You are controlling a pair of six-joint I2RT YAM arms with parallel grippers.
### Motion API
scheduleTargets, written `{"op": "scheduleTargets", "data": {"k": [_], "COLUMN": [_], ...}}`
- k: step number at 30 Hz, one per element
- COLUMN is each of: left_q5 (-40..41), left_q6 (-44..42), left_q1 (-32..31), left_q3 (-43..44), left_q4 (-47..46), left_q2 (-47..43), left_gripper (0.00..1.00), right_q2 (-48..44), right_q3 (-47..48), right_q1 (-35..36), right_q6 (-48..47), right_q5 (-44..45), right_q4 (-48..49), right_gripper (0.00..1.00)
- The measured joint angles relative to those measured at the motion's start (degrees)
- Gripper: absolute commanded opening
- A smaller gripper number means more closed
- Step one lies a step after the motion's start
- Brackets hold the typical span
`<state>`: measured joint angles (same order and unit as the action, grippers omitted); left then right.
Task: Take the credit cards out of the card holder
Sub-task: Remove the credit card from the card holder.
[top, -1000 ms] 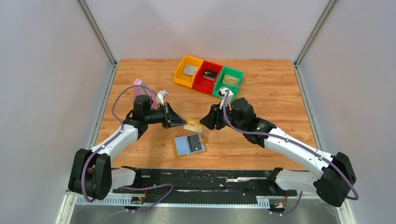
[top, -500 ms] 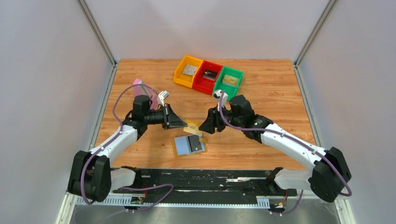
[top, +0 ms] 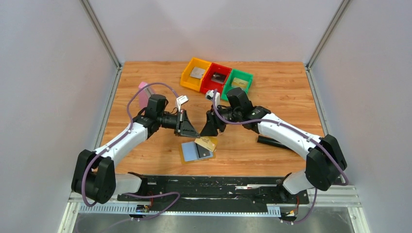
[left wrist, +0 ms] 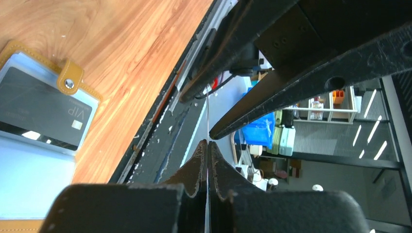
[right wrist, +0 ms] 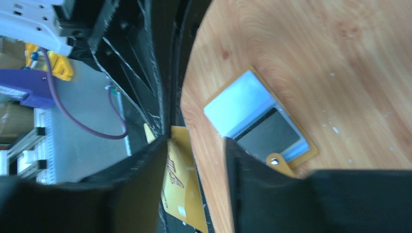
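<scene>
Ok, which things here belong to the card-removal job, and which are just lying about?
Job: card holder, open; dark grey card in it; golden card pinched by left gripper; right gripper, jaws apart, close to it.
Lying about: pink block; black rod; yellow bin, red bin, green bin, each with something inside.

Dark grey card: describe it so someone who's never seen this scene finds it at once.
On the wooden table, near its front edge, a card holder lies open, light blue inside. The dark grey card sits in its right half, beside the tan snap tab. Unlike the golden card held just above it, it is dark, marked VIP, and lies in the holder.
</scene>
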<state>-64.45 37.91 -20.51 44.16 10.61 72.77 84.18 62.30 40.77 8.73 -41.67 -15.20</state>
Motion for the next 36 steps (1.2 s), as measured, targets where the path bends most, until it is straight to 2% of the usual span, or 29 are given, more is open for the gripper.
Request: {"op": "scheduleTargets", "data": {"k": [1, 2, 3, 11, 15, 21, 27, 31, 33, 34, 35, 36], "left_q5": [0.0, 0.0, 0.2, 1.2, 1.9, 3.9, 6.0, 6.7, 6.7, 6.7, 6.7, 6.7], "left_q6": [-0.4, -0.7, -1.0, -3.0, -0.3, 8.6, 16.5, 21.6, 24.3, 25.3, 26.2, 27.0], "left_q1": [-0.2, -0.2, -0.2, 1.0, 2.4, 2.7, 2.1, 0.8, 0.5, 0.4, 0.4, 0.3], "left_q3": [0.0, 0.0, 0.1, 2.1, 1.9, -2.8, -6.9, -8.0, -8.0, -8.0, -8.0, -8.0], "left_q4": [0.6, 0.9, 1.1, 3.7, 1.0, -10.4, -21.1, -28.5, -32.9, -34.6, -36.2, -37.6], "left_q2": [0.2, 0.3, 0.5, 2.7, 2.6, 0.2, -0.1, 0.0, 0.3, 0.6, 0.9, 1.2], "left_gripper": [0.00, 0.07, 0.11, 0.51, 0.60, 0.65, 0.63, 0.52, 0.41, 0.28, 0.22, 0.11], "right_q2": [0.3, 0.5, 0.6, -3.2, -7.3, -12.2, -17.1, -17.3, -17.3, -17.3, -17.3, -17.3], "right_q3": [0.1, 0.1, 0.1, -4.7, -9.3, -15.8, -24.0, -25.1, -25.4, -25.7, -25.9, -26.0], "right_q1": [0.0, -0.1, -0.1, -1.3, -1.9, -2.0, -1.4, -0.5, -0.3, -0.3, -0.3, -0.3], "right_q6": [0.0, 0.0, 0.2, 8.6, 17.7, 33.5, 45.6, 49.6, 50.9, 51.4, 51.7, 51.8], "right_q5": [-1.0, -1.8, -2.4, -1.5, 4.5, 16.0, 25.9, 29.4, 30.0, 30.1, 30.1, 30.0], "right_q4": [-0.1, -0.4, -0.5, 5.0, 10.7, 21.9, 32.3, 36.8, 38.8, 39.6, 40.2, 40.4], "right_gripper": [0.10, 0.02, 0.00, 0.00, 0.00, 0.00, 0.00, 0.00, 0.00, 0.00, 0.01, 0.04]}}
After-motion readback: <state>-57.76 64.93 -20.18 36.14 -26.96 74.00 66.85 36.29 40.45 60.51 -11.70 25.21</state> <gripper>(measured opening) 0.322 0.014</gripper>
